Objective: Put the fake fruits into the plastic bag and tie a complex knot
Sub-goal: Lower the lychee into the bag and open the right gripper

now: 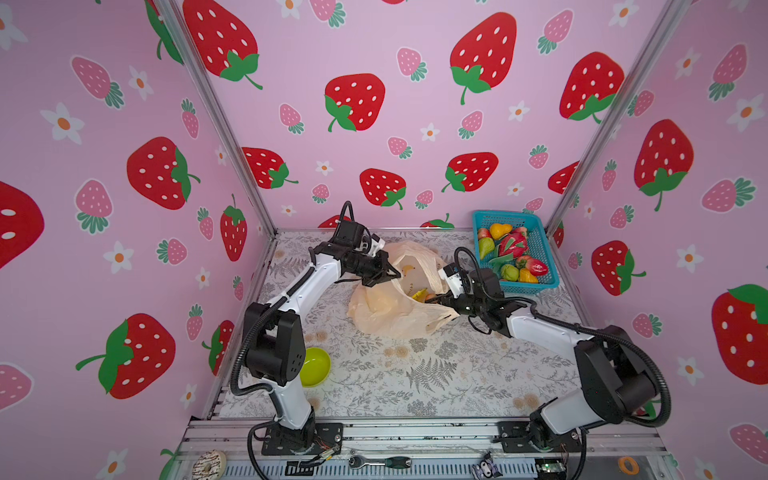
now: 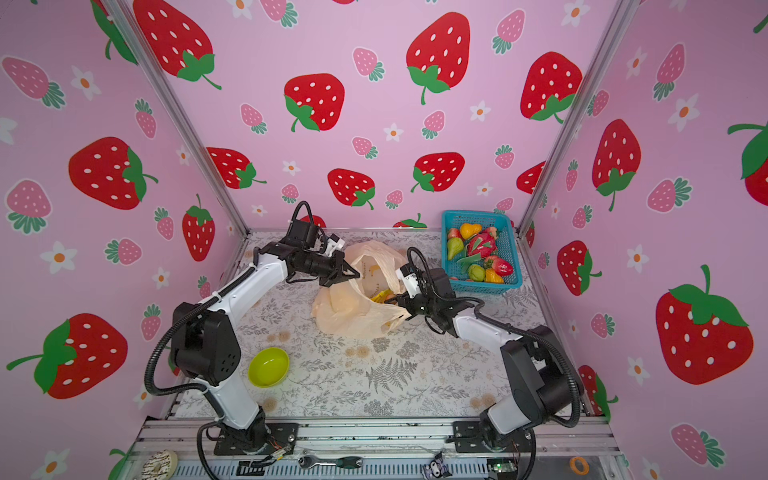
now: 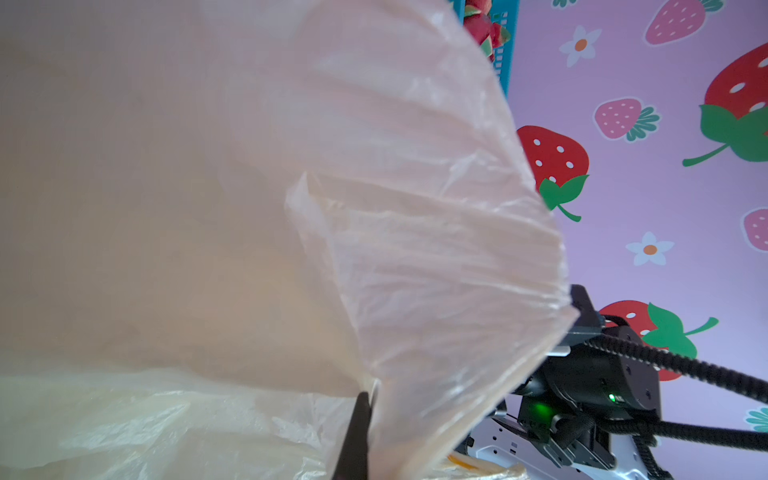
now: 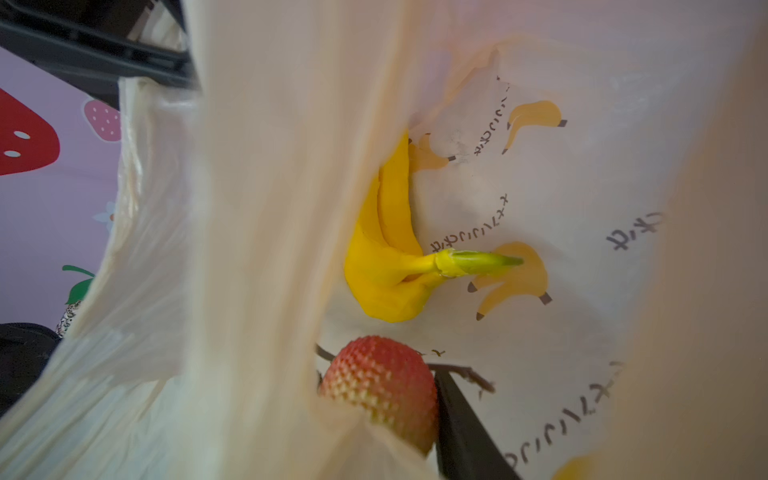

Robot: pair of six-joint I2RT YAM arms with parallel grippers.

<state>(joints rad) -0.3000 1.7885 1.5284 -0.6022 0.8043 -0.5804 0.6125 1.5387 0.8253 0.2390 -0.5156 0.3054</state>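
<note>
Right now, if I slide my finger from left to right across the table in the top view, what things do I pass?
lime-green bowl → plastic bag → teal mesh basket

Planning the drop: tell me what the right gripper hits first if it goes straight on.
Likely the yellow bananas inside the plastic bag, ahead of the right gripper and its red fruit; depth is unclear.

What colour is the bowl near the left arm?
The bowl is lime green, clearest in a top view.
</note>
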